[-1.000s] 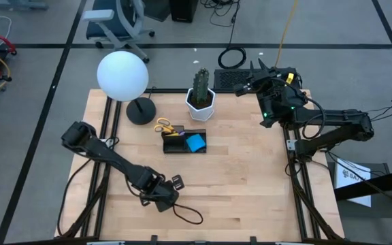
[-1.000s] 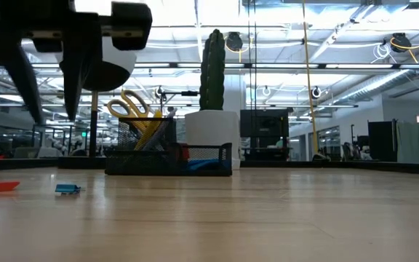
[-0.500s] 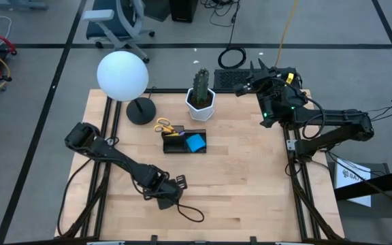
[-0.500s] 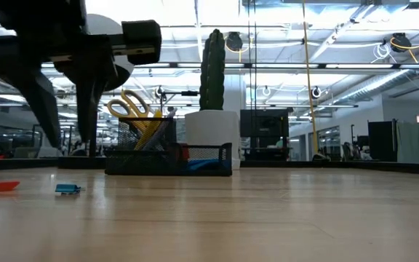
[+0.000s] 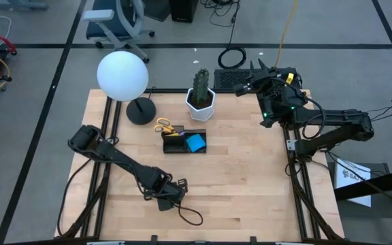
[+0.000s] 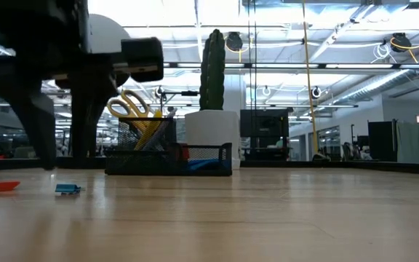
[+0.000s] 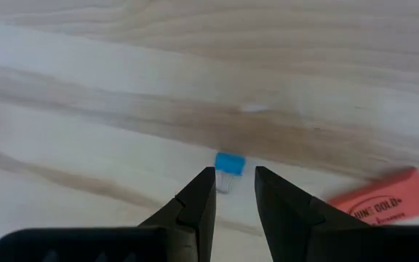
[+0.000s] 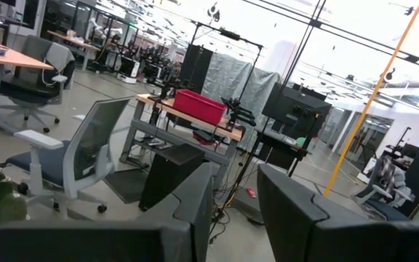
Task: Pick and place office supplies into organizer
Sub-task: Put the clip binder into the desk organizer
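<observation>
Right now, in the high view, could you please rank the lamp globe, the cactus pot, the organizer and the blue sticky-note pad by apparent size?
1. Lamp globe
2. Organizer
3. Cactus pot, only slightly smaller than the organizer, so unsure
4. Blue sticky-note pad

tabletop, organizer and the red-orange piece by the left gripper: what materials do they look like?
Tabletop: light wood, smooth matt finish; grain streaks show. Organizer: looks like black wire mesh, probably metal; you can see through its wall. Red-orange piece: likely a rubber eraser, matt block with printed lettering.
</observation>
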{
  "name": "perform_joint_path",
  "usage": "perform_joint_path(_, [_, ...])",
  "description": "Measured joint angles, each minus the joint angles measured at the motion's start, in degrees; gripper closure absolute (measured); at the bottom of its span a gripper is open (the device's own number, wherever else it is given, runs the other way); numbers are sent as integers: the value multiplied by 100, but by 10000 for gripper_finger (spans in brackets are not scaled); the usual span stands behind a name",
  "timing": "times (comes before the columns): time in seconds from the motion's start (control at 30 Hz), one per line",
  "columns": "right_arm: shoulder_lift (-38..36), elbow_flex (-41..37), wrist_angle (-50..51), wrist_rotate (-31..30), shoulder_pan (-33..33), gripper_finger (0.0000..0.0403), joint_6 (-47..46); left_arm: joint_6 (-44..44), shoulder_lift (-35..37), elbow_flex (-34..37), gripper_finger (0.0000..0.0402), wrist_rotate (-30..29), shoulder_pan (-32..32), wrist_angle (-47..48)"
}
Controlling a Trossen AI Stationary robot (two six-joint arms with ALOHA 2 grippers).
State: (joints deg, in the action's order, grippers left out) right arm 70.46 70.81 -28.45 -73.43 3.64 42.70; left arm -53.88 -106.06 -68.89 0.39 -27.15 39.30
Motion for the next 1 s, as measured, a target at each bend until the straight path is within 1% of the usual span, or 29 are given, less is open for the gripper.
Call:
perform_joint_path(0.47, [0, 0, 46, 0, 0, 303, 0, -110, -72, 0, 297, 129, 96, -203])
perform_joint_path(0.67, [0, 0, 46, 0, 0, 303, 0, -128, -118, -2, 297, 375, 172, -199])
perform_joint_path(0.77, [0, 0, 46, 0, 0, 303, 0, -149, -226, 0, 297, 379, 173, -119])
perform_joint_path(1.0, [0, 0, 45, 0, 0, 303, 0, -306, -338, -10, 297, 378, 193, -276])
